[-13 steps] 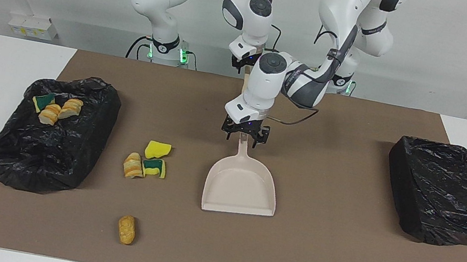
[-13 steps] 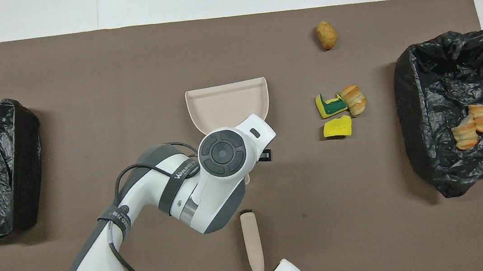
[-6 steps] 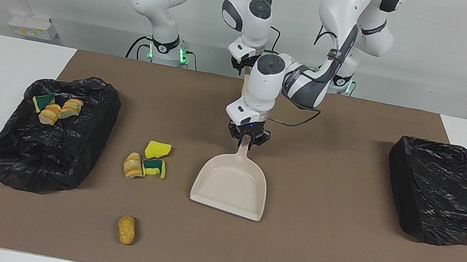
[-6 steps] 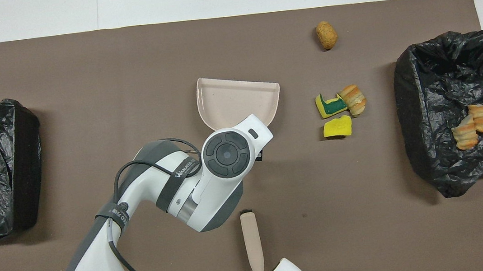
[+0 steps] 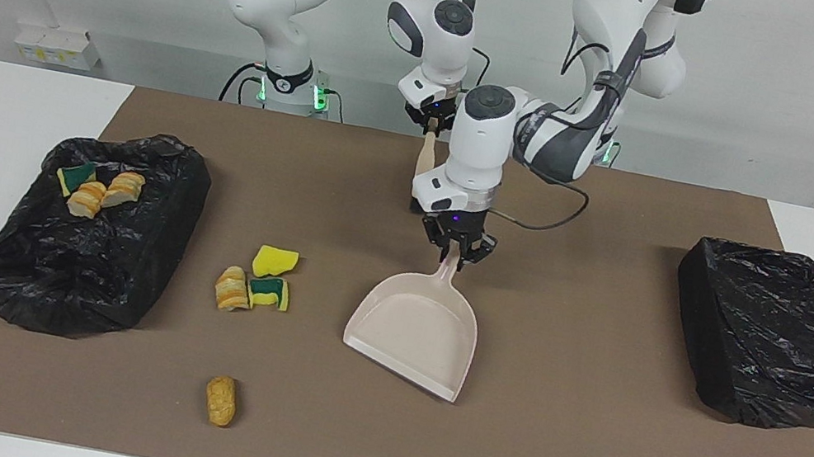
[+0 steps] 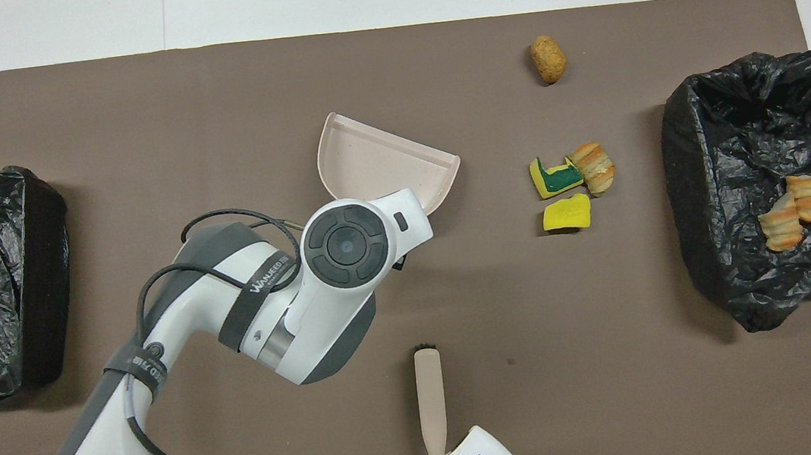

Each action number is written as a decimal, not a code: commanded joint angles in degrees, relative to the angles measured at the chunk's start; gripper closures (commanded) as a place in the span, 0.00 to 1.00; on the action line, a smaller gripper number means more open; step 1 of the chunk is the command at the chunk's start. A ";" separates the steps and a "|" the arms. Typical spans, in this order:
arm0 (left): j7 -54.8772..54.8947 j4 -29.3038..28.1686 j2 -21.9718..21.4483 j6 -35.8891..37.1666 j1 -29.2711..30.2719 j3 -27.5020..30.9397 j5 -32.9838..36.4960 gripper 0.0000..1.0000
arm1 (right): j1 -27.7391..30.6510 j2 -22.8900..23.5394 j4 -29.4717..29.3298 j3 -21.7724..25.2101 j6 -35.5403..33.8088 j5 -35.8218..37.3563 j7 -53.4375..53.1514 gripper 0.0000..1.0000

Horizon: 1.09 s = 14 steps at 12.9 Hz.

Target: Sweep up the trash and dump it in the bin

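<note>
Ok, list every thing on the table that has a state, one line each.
dustpan: handle held by the left gripper, pan tilted, mouth facing away from the robots.
brush: held by the right gripper, near the robots.
loose trash: on the mat, unswept.
bin at the right arm's end: open, some trash inside.
bin at the left arm's end: covered over, contents unseen.

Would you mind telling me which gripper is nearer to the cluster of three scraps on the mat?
Left. The left gripper is shut on the dustpan handle, beside the three scraps. The right gripper holds the brush at the robots' edge of the mat.
</note>
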<state>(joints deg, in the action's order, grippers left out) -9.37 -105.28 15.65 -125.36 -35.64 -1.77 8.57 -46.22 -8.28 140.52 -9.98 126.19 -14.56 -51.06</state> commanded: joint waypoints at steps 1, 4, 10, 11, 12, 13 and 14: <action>11.18 -0.63 -1.85 3.27 1.18 -0.16 1.10 1.00 | 5.59 -0.25 -5.67 0.22 -8.55 0.05 1.39 1.00; 25.40 -0.89 -1.94 4.16 3.46 -0.25 0.49 1.00 | 14.81 0.36 -12.62 0.22 -19.11 2.94 8.15 1.00; 51.90 -4.92 -2.99 3.90 6.81 -0.42 -4.44 1.00 | 30.90 10.73 -25.55 -0.04 -23.45 17.43 25.99 1.00; 52.00 -5.80 -3.25 3.29 6.46 -0.42 -4.44 1.00 | 32.84 11.96 -26.34 0.05 -21.71 19.64 27.41 1.00; 51.91 -6.25 -3.25 3.02 6.20 -0.51 -4.44 1.00 | 35.91 12.49 -26.44 0.14 -20.03 20.70 28.81 1.00; 51.91 -7.29 -3.43 1.71 5.50 -0.51 -4.44 1.00 | 39.24 12.50 -25.39 0.05 -19.15 20.63 31.00 1.00; 51.91 -8.52 -3.69 0.31 5.23 -0.60 -4.44 1.00 | 42.67 11.98 -23.64 0.14 -18.36 20.80 32.76 1.00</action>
<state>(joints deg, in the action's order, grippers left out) 41.10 -109.54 14.45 -122.46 -29.56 -2.34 4.81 -8.73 4.09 115.66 -9.07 106.62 5.08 -21.68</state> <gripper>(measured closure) 0.674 0.740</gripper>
